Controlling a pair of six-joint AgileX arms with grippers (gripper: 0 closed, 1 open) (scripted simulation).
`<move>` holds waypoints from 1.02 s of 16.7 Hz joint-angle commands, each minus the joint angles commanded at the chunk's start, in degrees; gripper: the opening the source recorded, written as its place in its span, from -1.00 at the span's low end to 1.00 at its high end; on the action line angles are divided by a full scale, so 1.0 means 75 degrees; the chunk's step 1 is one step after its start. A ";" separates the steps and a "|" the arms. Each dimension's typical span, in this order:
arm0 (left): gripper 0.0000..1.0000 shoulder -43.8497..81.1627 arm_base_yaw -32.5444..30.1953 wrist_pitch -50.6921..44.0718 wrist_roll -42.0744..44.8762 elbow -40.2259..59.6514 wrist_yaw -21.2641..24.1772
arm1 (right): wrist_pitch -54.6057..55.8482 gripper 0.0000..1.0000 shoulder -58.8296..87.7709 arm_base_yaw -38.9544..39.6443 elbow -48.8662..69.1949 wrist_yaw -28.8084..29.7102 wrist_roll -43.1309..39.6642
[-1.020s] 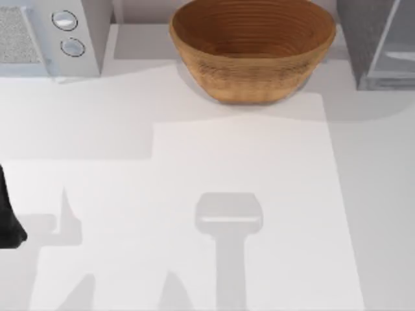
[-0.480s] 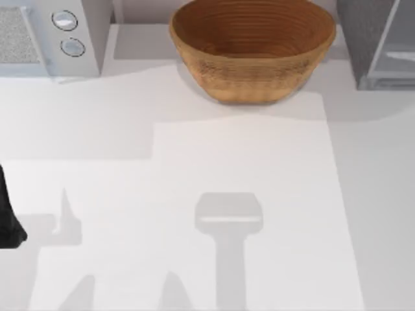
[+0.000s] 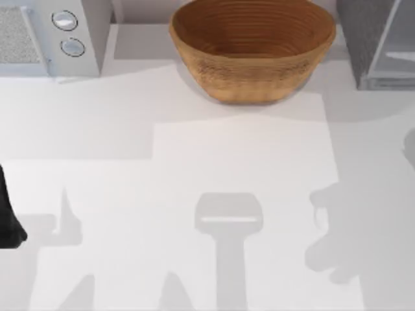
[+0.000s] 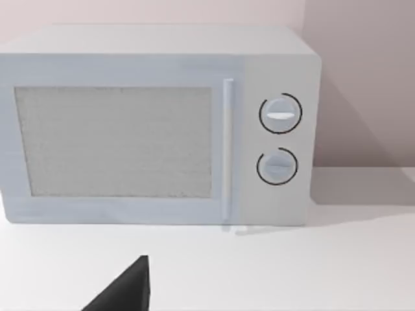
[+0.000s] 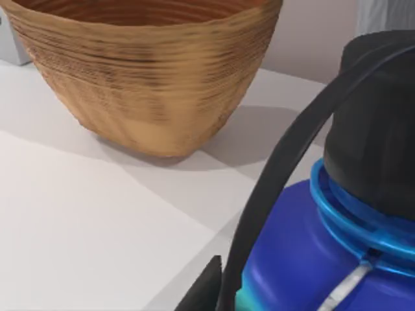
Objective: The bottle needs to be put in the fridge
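Bottle [image 5: 305, 259] close under the right wrist, near the basket [image 5: 149, 71], not yet in the fridge [image 3: 376, 45].
Risks: clipping the basket rim or the fridge wall could drop it. It looks deep blue, teal low down, with 1 dark cap [image 5: 376, 149] and strap. The right gripper [image 5: 206, 288] is holding the bottle. The left arm [image 3: 8, 220] is parked at the table's left edge.

Rough woven wicker basket [image 3: 253, 52], glossy smooth plastic bottle [image 5: 305, 259], matt smooth table [image 3: 194, 149], speckled fridge [image 3: 363, 32] wall
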 joint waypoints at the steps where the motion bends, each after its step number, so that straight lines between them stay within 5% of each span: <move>1: 1.00 0.0000 0.0000 0.0000 0.0000 0.0000 0.0000 | -0.0253 -0.98 -0.0704 0.0217 -0.0179 0.0470 0.0299; 12: 1.00 0.0000 0.0000 0.0000 0.0000 0.0000 0.0000 | -0.3148 -0.98 -0.8990 0.2891 -0.2872 0.6309 0.2453; 17: 1.00 0.0000 0.0000 0.0000 0.0000 0.0000 0.0000 | -0.3902 -0.98 -1.1051 0.3627 -0.3806 0.8003 0.2567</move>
